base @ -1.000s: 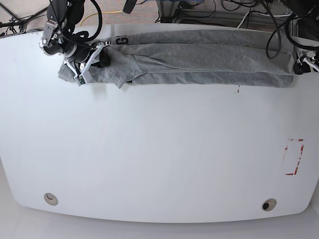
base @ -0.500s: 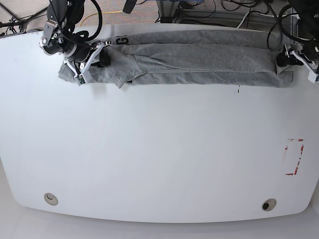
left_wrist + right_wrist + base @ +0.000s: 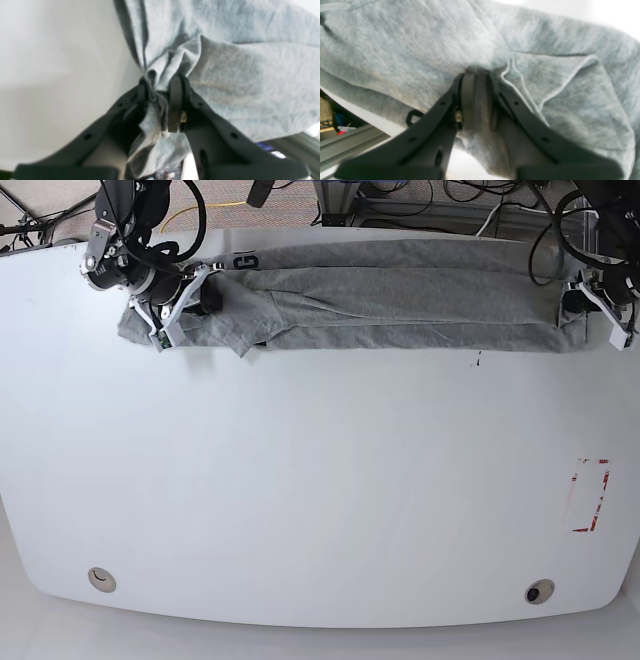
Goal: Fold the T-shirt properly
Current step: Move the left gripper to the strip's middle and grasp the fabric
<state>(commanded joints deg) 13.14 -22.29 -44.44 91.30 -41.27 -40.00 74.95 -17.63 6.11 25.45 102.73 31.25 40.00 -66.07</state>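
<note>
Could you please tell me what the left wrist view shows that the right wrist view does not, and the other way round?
Only the left wrist view shows the left gripper, with a bunched fold of the T-shirt pinched between its fingers.

Only the right wrist view shows the right gripper, and a bit of dark print on the cloth.

Both show grey fabric with seams or folded edges, lying over a pale surface.

The left arm (image 3: 608, 270) reaches in from the base view's upper right, its end effector (image 3: 161, 87) clamped, fingers slightly separated by the grip. The right arm (image 3: 125, 255) angles down from the upper left, its end effector (image 3: 479, 76) narrowly parted.
</note>
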